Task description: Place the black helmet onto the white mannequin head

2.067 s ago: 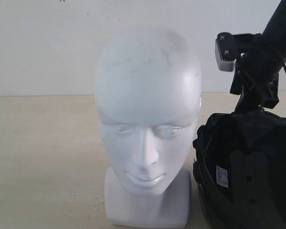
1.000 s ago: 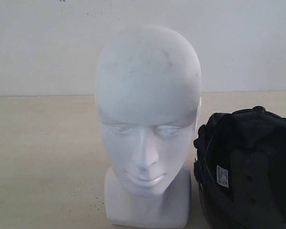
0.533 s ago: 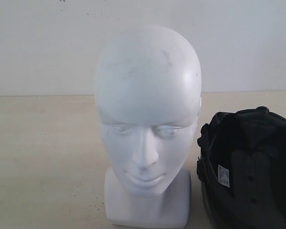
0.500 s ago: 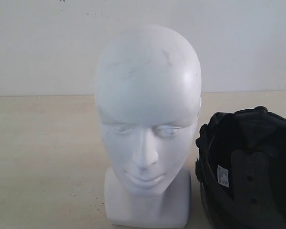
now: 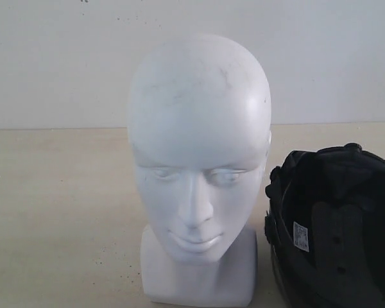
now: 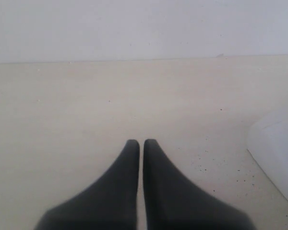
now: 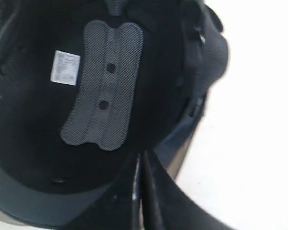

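The white mannequin head (image 5: 199, 147) stands upright on its blocky neck base in the middle of the exterior view, facing the camera. A corner of that base (image 6: 276, 153) shows in the left wrist view. The black helmet (image 5: 333, 224) lies just right of the head, its padded opening towards the camera; visor and red clip are hidden. My left gripper (image 6: 141, 142) is shut and empty, low over bare table beside the base. My right gripper (image 7: 140, 154) is shut with its tips at the rim of the helmet (image 7: 105, 96); nothing shows between its fingers. Neither gripper appears in the exterior view.
The pale beige table (image 5: 58, 212) stretches left of the head and back to a plain white wall (image 5: 58, 58). A white label (image 7: 65, 68) and a grey mesh pad (image 7: 103, 96) sit inside the helmet.
The right arm, above the helmet's top about two seconds ago, has left the exterior view. The helmet has rocked slightly left and right. The head has not moved.
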`<state>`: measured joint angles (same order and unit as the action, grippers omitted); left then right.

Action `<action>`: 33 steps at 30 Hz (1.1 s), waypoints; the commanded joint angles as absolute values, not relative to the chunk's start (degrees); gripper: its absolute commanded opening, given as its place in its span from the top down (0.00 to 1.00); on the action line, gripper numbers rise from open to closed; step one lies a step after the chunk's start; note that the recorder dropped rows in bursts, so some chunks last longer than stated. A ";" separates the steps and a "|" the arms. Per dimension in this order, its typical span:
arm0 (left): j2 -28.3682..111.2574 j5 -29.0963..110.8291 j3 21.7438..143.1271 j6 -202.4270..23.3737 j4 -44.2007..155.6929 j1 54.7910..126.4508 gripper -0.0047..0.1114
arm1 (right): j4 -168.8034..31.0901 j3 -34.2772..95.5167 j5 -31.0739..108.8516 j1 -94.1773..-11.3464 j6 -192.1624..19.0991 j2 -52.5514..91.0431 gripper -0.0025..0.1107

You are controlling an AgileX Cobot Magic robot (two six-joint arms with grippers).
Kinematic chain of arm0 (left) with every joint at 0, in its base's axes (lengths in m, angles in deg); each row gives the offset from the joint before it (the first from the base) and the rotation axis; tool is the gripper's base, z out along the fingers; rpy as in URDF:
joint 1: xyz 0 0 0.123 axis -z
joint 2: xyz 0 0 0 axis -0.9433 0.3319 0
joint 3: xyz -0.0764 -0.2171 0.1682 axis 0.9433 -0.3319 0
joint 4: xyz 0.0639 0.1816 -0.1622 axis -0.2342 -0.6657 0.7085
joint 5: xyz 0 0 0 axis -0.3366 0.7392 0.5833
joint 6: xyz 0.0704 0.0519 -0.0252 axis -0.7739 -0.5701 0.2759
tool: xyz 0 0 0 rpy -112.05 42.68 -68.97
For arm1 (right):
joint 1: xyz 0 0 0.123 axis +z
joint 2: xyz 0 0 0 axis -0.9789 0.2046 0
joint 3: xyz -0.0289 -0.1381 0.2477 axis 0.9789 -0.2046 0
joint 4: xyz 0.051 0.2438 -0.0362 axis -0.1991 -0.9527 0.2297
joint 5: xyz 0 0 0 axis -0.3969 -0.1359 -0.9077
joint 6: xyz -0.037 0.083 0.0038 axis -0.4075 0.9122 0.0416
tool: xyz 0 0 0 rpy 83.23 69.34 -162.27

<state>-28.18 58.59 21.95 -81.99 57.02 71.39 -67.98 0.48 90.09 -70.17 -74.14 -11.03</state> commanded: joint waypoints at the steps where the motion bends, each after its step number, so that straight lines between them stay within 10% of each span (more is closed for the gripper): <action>1: -28.37 58.47 21.74 -82.07 57.44 71.35 0.92 | -65.07 0.25 91.20 -70.26 -73.18 -6.50 0.98; 33: -28.37 58.47 21.74 -82.07 57.44 71.21 0.92 | -65.80 6.35 84.54 -70.26 -86.57 7.40 0.98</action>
<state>-28.18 58.59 21.95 -81.99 57.02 71.28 -59.32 3.52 81.97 -70.17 -76.68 8.90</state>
